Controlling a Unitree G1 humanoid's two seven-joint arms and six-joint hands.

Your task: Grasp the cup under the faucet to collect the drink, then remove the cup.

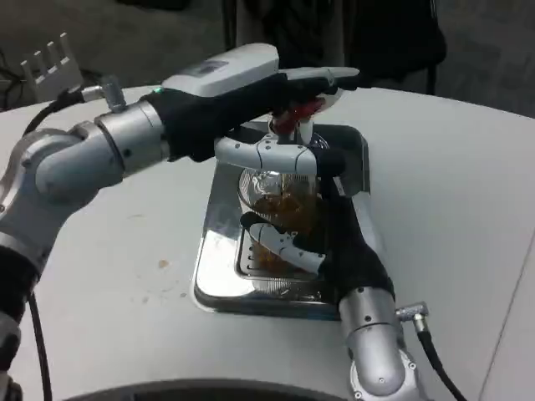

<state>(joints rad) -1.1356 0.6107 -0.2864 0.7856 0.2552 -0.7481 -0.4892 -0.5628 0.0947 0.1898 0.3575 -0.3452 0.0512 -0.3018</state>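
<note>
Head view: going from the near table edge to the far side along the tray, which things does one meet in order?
Right forearm → right hand around the cup on the metal tray → left hand over the red faucet handle.

White table (109, 276), round-edged, with a small tan speck at about 9 o'clock of the tray. Tray (219, 209): mirror-bright silver metal, dark reflections along its rim. Cup (280, 196): clear glass, holding amber-brown drink. Faucet (299, 113) at 12 o'clock of the cup: red handle part over a clear spout. Left hand (251, 83): white back, black palm and wrist cover, fingers white and black, silver forearm. Right hand (322, 225): black with white finger segments, silver forearm, black cable at 5 o'clock. White ridged object (50, 63) at the table's 10 o'clock.
</note>
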